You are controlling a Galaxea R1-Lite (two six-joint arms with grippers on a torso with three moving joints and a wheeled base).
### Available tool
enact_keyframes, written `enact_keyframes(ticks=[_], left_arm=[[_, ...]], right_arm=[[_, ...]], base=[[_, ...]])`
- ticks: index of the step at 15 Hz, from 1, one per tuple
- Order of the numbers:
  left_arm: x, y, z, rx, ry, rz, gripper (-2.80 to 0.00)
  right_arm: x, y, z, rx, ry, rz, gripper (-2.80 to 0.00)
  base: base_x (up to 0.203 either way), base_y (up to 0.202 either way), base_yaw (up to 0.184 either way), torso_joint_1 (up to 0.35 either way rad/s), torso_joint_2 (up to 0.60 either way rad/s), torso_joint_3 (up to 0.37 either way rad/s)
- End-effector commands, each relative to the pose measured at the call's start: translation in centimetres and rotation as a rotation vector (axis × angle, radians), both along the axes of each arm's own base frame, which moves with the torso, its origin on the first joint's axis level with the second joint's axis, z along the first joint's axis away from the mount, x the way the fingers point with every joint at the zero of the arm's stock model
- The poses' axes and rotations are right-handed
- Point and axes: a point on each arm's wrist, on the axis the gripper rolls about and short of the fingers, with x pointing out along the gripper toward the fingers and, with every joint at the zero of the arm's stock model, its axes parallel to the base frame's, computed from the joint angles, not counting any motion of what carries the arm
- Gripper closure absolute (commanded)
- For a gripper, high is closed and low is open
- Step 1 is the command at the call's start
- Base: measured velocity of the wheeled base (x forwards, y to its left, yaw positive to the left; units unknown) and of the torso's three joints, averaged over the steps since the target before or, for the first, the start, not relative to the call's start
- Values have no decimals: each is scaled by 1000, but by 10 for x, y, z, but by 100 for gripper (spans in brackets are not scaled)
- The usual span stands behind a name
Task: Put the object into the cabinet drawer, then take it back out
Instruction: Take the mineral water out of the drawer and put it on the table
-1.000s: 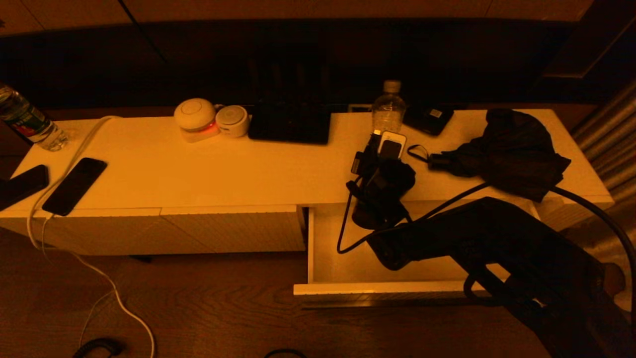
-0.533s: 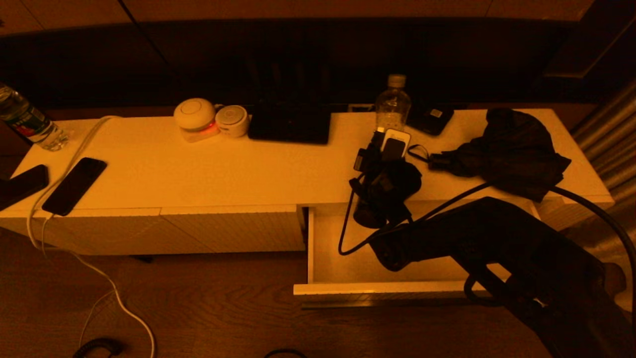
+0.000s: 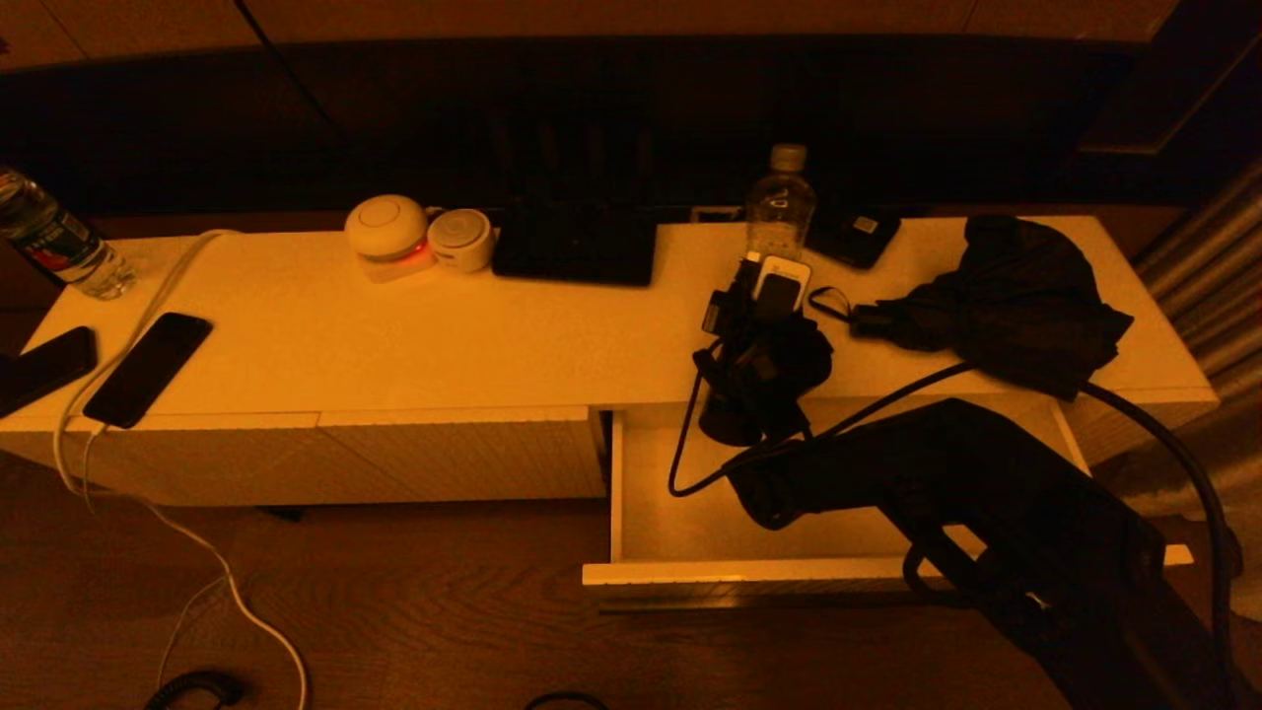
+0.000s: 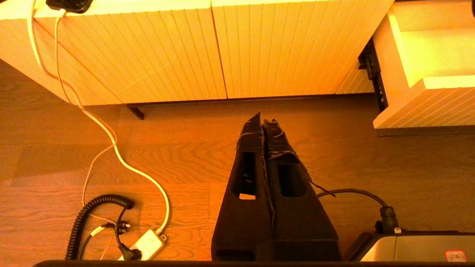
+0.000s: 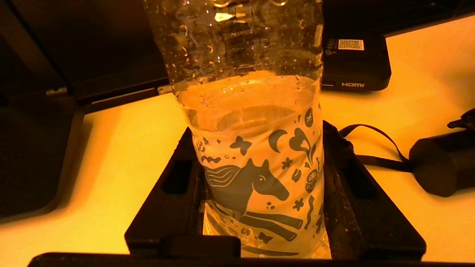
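The right gripper [image 5: 259, 207] has its black fingers [image 5: 174, 193] half spread, clamped on a clear plastic bottle [image 5: 252, 148] with a horse-print label, upright over the smooth white cabinet [image 3: 414, 335] top, behind the open ribbed drawer [image 3: 680, 513]. The left gripper [image 4: 264, 122] hangs clenched above the wood floor [image 4: 178, 163].

White cabinet [image 3: 493, 345] top, two phones [image 3: 148, 367], round speakers [image 3: 386, 232], dark tablet [image 3: 575, 247], folded umbrella [image 3: 1016, 296].

I read "HDMI" on the black box [image 5: 355, 61] past my bottle; its QR sticker is unreadable.
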Motion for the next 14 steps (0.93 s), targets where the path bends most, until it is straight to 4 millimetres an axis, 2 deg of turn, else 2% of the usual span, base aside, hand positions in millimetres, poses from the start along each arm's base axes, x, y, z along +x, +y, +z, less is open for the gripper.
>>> enact_keyframes(ticks=[1,6,13,14], left_arm=[[0,0,0,0,0,0,0],[0,0,0,0,0,0,0],[0,0,0,0,0,0,0],[0,0,0,0,0,0,0]], right_arm=[[2,1,-7,2,-14,-5,0],[4,4,-21,-78,-32,-2,0],[4,4,-25,-82,-26,-4,0],[4,4,-24,-82,-26,-4,-280]], base=[[0,0,0,0,0,0],[0,0,0,0,0,0],[0,0,0,0,0,0],[0,0,0,0,0,0]])
